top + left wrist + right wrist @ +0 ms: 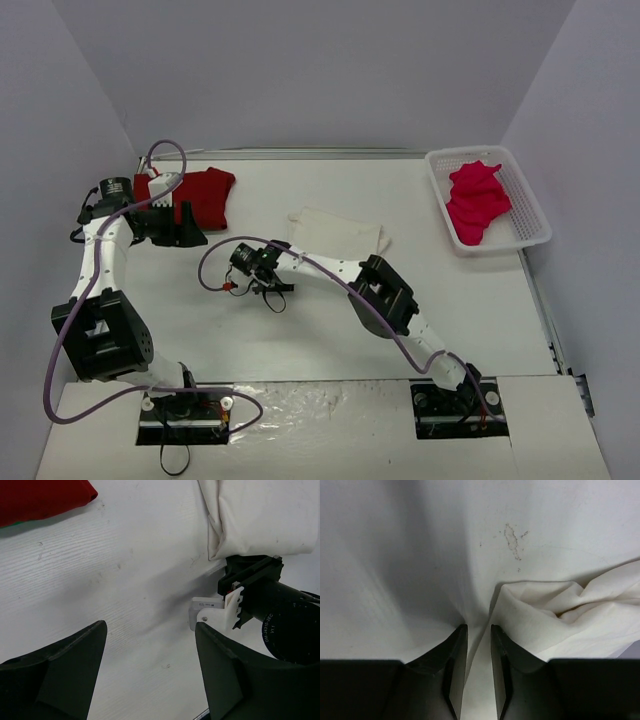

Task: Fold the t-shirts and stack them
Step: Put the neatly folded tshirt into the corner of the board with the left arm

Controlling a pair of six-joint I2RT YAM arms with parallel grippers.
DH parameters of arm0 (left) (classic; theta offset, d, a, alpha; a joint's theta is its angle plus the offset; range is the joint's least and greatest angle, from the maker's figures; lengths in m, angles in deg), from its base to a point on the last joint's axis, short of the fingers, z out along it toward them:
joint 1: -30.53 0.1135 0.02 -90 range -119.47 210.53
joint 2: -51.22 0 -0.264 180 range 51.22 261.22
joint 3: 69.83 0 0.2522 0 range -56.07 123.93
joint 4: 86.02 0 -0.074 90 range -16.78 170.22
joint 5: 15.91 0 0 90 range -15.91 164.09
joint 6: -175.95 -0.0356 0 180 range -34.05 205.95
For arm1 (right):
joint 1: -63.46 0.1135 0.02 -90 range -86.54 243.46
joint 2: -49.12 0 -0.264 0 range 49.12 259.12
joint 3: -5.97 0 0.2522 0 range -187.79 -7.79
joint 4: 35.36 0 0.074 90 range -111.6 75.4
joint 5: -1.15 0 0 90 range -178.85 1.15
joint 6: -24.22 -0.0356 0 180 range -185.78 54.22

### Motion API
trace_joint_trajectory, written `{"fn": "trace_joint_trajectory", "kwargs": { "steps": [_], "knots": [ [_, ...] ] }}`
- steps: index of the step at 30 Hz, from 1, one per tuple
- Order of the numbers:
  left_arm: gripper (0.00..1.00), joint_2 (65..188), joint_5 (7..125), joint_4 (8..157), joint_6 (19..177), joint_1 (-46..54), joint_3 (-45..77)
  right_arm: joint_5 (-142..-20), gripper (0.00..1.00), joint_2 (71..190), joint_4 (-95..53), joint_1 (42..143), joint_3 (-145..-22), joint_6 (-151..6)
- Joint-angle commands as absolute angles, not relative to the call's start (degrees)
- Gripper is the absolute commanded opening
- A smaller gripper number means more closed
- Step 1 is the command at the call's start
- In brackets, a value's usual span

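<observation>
The cream-white t-shirt lies crumpled at the table's middle back. My right gripper is at its left edge. In the right wrist view the gripper is slightly open at the edge of the cream cloth, which runs between the fingers. The red t-shirt lies folded at the back left; its edge shows in the left wrist view. My left gripper hangs just in front of it, open and empty over bare table. The pinkish-red t-shirt lies bunched in the basket.
The white lattice basket stands at the back right by the table's edge. The right arm's wrist and purple cable stretch across the middle of the table. Grey walls close in the back and sides.
</observation>
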State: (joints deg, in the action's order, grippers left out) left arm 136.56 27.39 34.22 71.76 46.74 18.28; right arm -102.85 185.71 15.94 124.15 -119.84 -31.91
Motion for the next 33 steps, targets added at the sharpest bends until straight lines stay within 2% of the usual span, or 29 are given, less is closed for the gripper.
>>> {"fn": "trace_joint_trajectory", "kwargs": {
  "steps": [1, 6, 11, 15, 21, 23, 33],
  "knots": [
    [0.70, 136.5, 25.8, 34.6, 72.1, 46.9, 18.8, -101.2, 0.23, 183.1, 19.8, 126.3, -117.4, -32.5],
    [0.70, 137.2, 25.4, 34.3, 72.1, 46.9, 19.4, -103.2, 0.30, 177.4, 20.9, 128.7, -116.6, -32.4],
    [0.70, 136.8, 25.3, 34.6, 72.1, 46.8, 19.2, -104.9, 0.32, 174.9, 20.9, 128.7, -116.5, -31.8],
    [0.70, 136.5, 25.7, 34.9, 72.0, 46.9, 18.8, -106.4, 0.32, 176.4, 20.8, 127.1, -117.5, -31.3],
    [0.70, 136.9, 25.7, 34.8, 71.8, 46.9, 18.6, -106.8, 0.37, 180.5, 20.0, 123.8, -120.0, -31.3],
    [0.70, 137.0, 25.5, 34.8, 71.8, 46.9, 18.6, -106.4, 0.40, 181.6, 19.9, 123.0, -120.6, -31.2],
    [0.70, 137.4, 25.1, 34.8, 71.5, 46.9, 18.5, -101.9, 0.43, 184.8, 20.1, 121.9, -121.2, -31.3]
  ]
}}
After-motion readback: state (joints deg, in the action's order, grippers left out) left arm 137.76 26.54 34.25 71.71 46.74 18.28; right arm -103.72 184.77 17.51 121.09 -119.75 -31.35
